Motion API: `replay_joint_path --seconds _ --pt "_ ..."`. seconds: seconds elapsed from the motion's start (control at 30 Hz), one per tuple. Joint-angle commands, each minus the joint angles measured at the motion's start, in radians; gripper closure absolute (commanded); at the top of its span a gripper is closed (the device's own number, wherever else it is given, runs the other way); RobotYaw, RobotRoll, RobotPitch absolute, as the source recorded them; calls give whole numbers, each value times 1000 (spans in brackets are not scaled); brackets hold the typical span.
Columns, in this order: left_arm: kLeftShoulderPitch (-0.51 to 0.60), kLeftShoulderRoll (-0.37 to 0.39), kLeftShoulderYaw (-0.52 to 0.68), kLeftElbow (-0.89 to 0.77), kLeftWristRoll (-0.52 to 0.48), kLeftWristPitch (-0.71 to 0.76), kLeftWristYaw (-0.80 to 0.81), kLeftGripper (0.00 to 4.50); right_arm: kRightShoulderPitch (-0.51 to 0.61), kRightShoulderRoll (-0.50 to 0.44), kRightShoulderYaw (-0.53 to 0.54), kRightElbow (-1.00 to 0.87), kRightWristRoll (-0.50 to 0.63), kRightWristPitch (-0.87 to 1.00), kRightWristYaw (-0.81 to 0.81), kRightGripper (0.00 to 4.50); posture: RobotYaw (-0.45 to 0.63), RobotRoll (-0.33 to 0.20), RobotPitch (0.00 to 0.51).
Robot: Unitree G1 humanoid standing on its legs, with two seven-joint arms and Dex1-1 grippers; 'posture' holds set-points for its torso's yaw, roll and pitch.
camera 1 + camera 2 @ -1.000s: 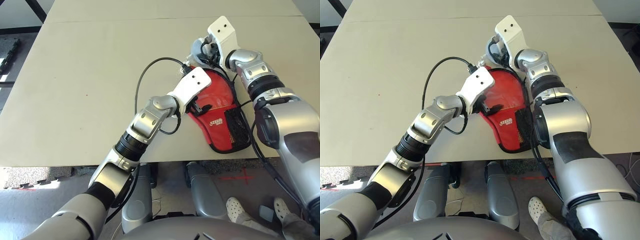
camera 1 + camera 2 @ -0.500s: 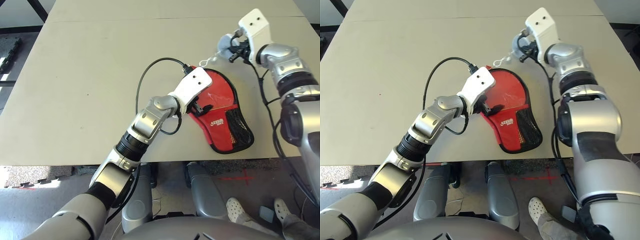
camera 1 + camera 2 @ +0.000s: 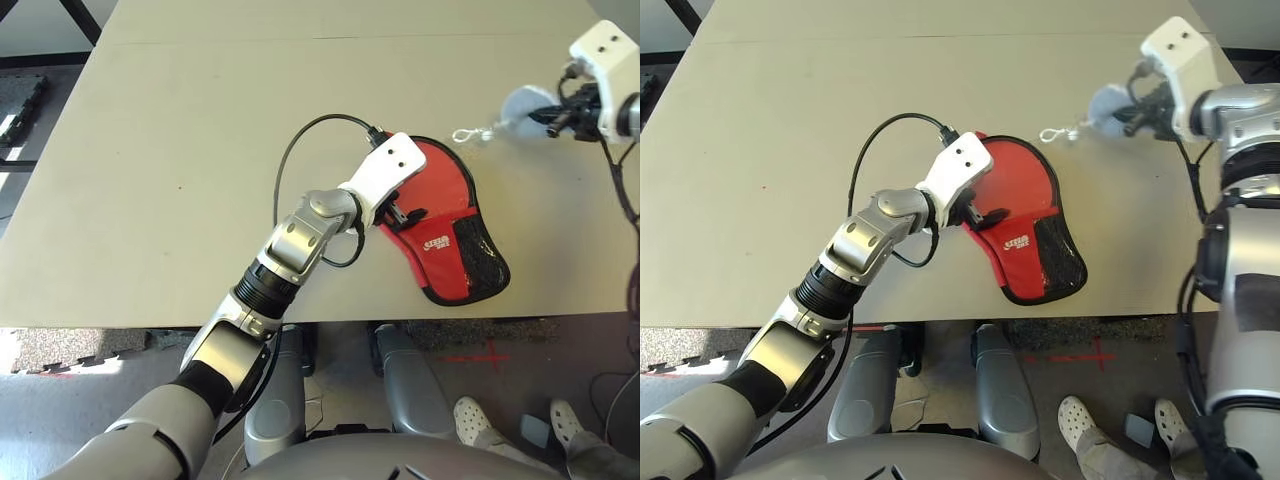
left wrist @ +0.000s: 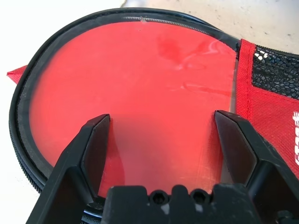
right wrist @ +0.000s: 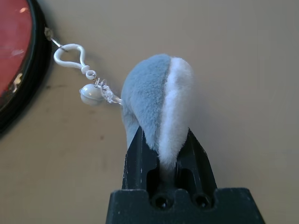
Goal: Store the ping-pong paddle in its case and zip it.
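Note:
The red case [image 3: 440,215] lies flat near the table's front edge, its black zipper edge [image 4: 28,88] running round the round end and its mesh pocket [image 3: 478,258] toward me. The ping-pong paddle is hidden. My left gripper [image 4: 161,121] stands open, its fingers spread over the case's red face [image 4: 140,84]. My right gripper [image 5: 161,140] is off to the right of the case, shut on a grey and white plush charm [image 5: 154,93]. A white clasp [image 5: 70,53] links the charm to the zipper pull at the case's edge.
The beige table [image 3: 180,150] stretches wide to the left and behind the case. A black cable [image 3: 300,150] loops from my left wrist over the tabletop. The table's front edge runs just below the case, and a person's white shoes [image 3: 470,415] show on the floor beneath.
My right gripper has swung from over the case's round end out to the right, taking the plush charm and clasp with it. The left arm has stayed on the case.

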Motion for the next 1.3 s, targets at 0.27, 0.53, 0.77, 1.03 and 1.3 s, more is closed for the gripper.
replay_joint_path --seconds 0.27,0.53,0.77,1.03,1.3 --pt "4 -9 -17 128 13 -6 -9 0 142 -146 174 -102 151 66 356 4452 -113 0 253" --pt "-6 -9 -9 158 16 -24 -11 0 445 -425 532 -629 714 291 356 4453 -125 0 250" --pt "-13 -3 -4 175 19 -31 -10 0 621 -604 623 -953 947 351 356 4456 -123 0 243" --pt "-15 0 -2 191 23 -41 -8 0 771 -690 597 -1130 1024 347 356 4456 -131 0 236" --pt "-27 5 8 185 20 -41 -14 0 687 -582 500 -972 913 359 356 3082 -129 0 229"
